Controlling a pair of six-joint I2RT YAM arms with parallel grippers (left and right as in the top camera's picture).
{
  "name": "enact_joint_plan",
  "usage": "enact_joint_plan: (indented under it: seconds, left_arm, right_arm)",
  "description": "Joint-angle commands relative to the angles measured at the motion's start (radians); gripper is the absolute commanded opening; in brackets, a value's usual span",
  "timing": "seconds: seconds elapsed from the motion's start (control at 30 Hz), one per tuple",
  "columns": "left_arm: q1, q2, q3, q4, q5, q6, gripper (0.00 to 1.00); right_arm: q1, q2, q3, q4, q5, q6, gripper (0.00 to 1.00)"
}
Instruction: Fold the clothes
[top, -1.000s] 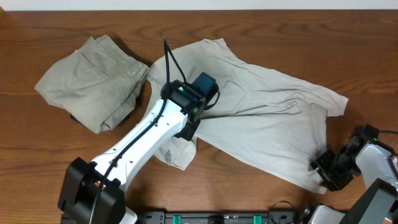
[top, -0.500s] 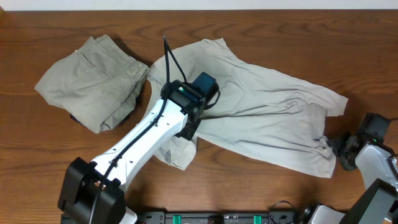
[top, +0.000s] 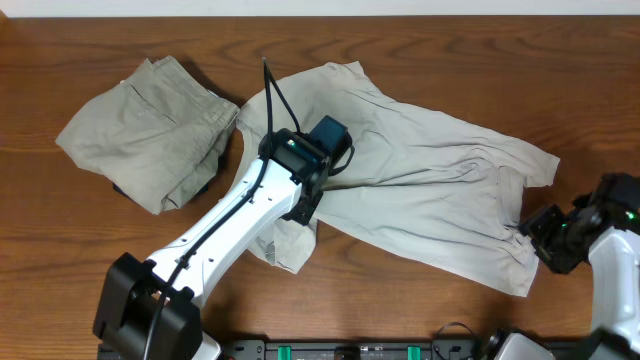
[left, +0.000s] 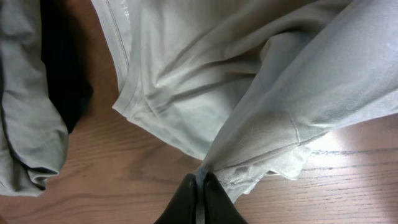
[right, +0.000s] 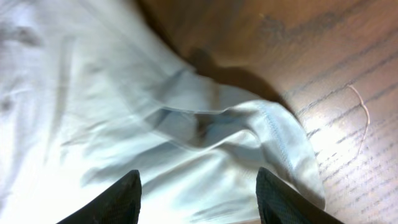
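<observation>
Left jaws were clenched on the T-shirt at its near edge; right jaws, spread apart, hovered above its right edge, its long axis running between both arms.

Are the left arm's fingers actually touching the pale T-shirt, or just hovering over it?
Touching. The left wrist view shows the left fingers shut together, with a fold of the T-shirt pinched between their tips.
</observation>
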Motion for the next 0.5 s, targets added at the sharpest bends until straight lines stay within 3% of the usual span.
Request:
enact_joint_plan:
  seconds: [0.0,0.2,0.47]
  left_arm:
    - [0.006,-0.005,0.009,-0.004,-0.015,-0.010,0.06]
    - [0.006,-0.005,0.009,-0.002,-0.016,-0.010,0.06]
    - [0.006,-0.005,0.009,0.002,-0.016,-0.009,0.06]
  right_arm:
    - [-0.007,-0.060,0.019,-0.051,-0.037,-0.031,0.57]
    - [-0.005,-0.064,-0.031,-0.103,-0.002,0.002,0.57]
    - [-0.007,-0.064,-0.238,0.021,0.126,0.118,0.65]
